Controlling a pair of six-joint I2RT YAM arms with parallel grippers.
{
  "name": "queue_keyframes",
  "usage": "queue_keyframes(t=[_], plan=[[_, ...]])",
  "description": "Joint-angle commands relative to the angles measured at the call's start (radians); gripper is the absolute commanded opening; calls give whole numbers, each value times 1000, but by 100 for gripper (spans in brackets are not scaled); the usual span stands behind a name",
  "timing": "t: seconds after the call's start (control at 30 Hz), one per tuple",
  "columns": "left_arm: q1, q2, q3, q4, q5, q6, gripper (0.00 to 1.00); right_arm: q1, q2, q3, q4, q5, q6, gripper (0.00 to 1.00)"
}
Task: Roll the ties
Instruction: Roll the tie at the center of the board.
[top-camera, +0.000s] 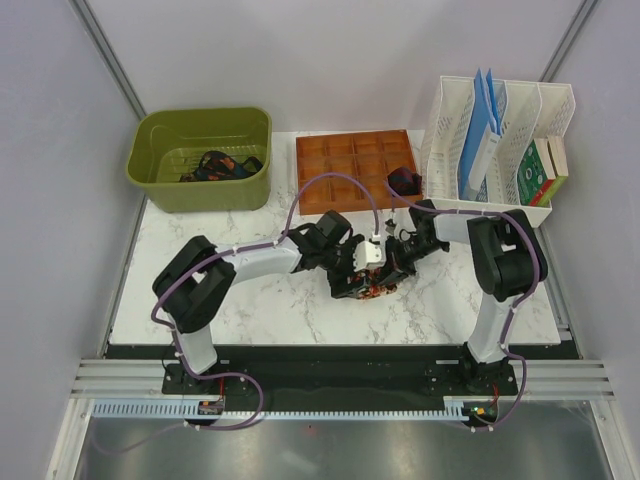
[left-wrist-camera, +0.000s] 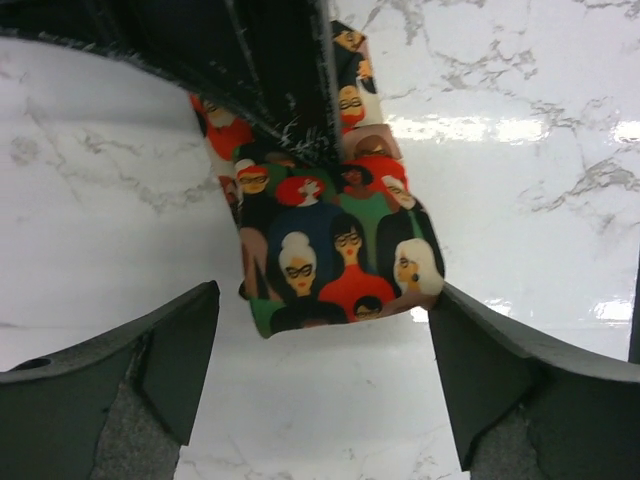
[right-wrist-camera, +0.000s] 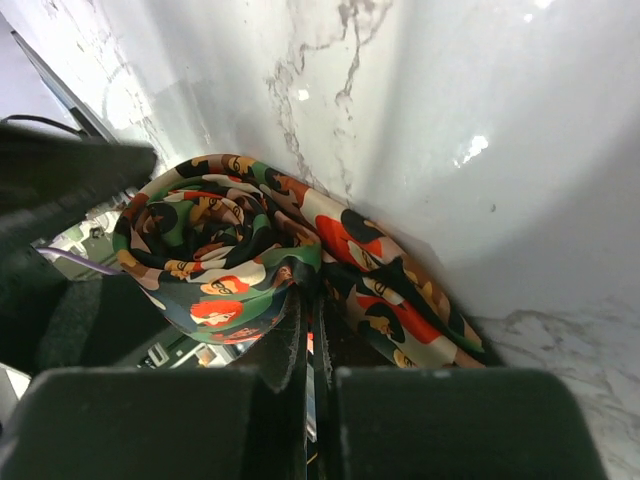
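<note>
The patterned tie (top-camera: 374, 291), printed with red, green and orange faces on black, lies at the table's middle between both grippers. In the right wrist view my right gripper (right-wrist-camera: 312, 300) is shut on the tie (right-wrist-camera: 215, 265). A loose coil of it bulges to the left of the fingers and a strip (right-wrist-camera: 400, 300) runs off to the right. In the left wrist view my left gripper (left-wrist-camera: 320, 390) is open. The tie's coil sits between its fingertips (left-wrist-camera: 160, 350), not gripped, below the right gripper's dark fingers. Both grippers meet in the top view: left (top-camera: 348, 268), right (top-camera: 388, 262).
A green bin (top-camera: 160, 175) at the back left holds darker ties (top-camera: 220, 165). An orange compartment tray (top-camera: 355, 165) stands behind the grippers, with a dark roll (top-camera: 403, 182) at its right edge. A white file rack (top-camera: 495, 150) stands at the back right.
</note>
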Motion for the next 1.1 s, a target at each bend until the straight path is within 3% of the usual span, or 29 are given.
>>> queue_keyframes(t=[0.0, 0.23, 0.33, 0.47, 0.57, 1.07], plan=[[41, -47, -12, 0, 33, -7, 93, 19, 67, -6, 71, 190, -9, 0], [32, 15, 31, 20, 68, -39, 99, 38, 77, 0, 70, 195, -7, 0], [30, 29, 51, 23, 74, -36, 95, 39, 83, 2, 71, 196, -4, 0], [29, 9, 70, 20, 99, -36, 75, 44, 84, 3, 68, 198, 0, 0], [23, 7, 102, 23, 108, -62, 67, 52, 87, 5, 68, 199, 3, 0], [-91, 217, 277, -2, -15, -146, 64, 79, 106, 11, 109, 115, 43, 0]])
